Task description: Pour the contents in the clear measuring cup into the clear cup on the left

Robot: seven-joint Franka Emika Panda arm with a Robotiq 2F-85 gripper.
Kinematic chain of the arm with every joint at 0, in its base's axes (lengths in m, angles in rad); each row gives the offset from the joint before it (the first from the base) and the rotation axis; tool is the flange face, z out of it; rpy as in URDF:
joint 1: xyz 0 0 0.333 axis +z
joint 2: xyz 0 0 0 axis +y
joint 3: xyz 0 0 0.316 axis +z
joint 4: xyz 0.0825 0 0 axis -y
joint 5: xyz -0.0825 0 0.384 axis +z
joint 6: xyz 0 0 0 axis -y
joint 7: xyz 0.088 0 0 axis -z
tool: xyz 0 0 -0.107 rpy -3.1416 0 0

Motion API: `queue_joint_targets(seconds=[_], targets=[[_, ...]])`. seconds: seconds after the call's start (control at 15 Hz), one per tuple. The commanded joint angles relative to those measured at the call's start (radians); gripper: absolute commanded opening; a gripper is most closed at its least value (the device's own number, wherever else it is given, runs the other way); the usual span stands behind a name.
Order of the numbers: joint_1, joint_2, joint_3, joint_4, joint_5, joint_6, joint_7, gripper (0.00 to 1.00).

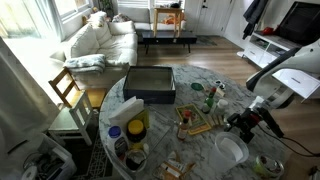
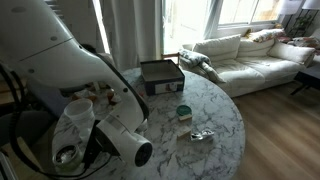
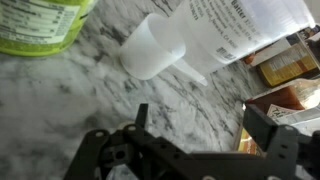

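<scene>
In the wrist view a small translucent measuring cup [image 3: 153, 45] with a short handle stands upright on the marble table [image 3: 90, 95], just ahead of my gripper [image 3: 205, 118]. The gripper is open, and only bare marble shows between its two dark fingers [image 3: 272, 128]. It touches nothing. In both exterior views a clear cup [image 1: 230, 150] [image 2: 78, 114] stands close to the arm; I cannot tell whether it is the same cup as in the wrist view. In an exterior view the gripper [image 1: 243, 125] hangs low over the right side of the table.
A tall labelled jar [image 3: 250, 25] stands right behind the measuring cup, with a green tub [image 3: 40, 25] to its left and boxed packets [image 3: 285, 65] to its right. A dark box [image 1: 150, 83] [image 2: 162, 75] sits at the table's far edge, with a green bottle [image 1: 210, 98] and a wooden chair [image 1: 68, 90] nearby.
</scene>
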Motion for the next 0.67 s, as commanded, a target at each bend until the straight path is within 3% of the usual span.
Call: queue_joint_targets(seconds=[0.0,0.13,0.2,0.4,0.6], targets=[[0.018,0.003,-0.009,0.016,-0.057,0.009,0.122,0.9],[0.029,0.0,-0.011,0.021,-0.084,0.019,0.212,0.88],[0.035,-0.001,-0.013,0.025,-0.107,0.018,0.259,0.96],[0.042,-0.001,-0.012,0.04,-0.181,0.002,0.368,1.0],[0.054,-0.001,-0.004,0.056,-0.255,-0.012,0.454,0.98]])
